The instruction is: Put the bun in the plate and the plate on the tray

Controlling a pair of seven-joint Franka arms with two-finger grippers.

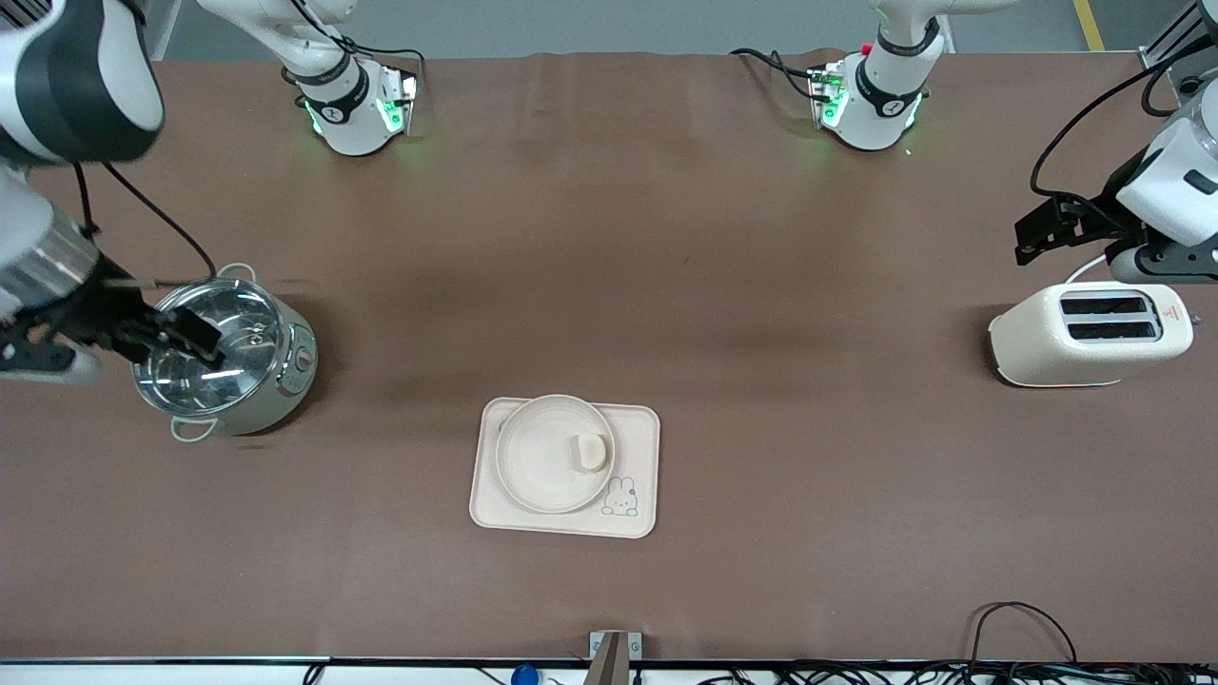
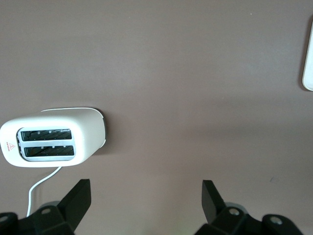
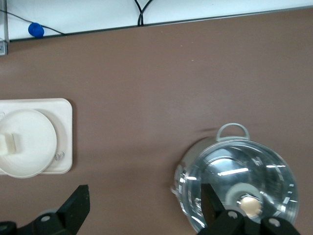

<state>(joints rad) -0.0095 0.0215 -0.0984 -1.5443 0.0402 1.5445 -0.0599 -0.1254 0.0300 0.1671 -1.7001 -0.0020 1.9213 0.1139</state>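
The small cream bun (image 1: 591, 451) lies in the round cream plate (image 1: 540, 463), toward its rim. The plate sits on the cream rectangular tray (image 1: 641, 445) with the rabbit drawing, at the table's middle, nearer the front camera. The right wrist view shows the bun (image 3: 10, 143), the plate (image 3: 38, 147) and the tray (image 3: 66, 122). My right gripper (image 1: 197, 344) is open and empty above the steel pot, apart from the tray; it also shows in its wrist view (image 3: 144, 203). My left gripper (image 1: 1033, 234) is open and empty above the table beside the toaster; it also shows in its wrist view (image 2: 145, 196).
A steel pot (image 1: 228, 357) with a pale body stands toward the right arm's end. A cream two-slot toaster (image 1: 1090, 333) with a white cord stands toward the left arm's end. Cables and a blue object (image 1: 524, 675) lie along the table's front edge.
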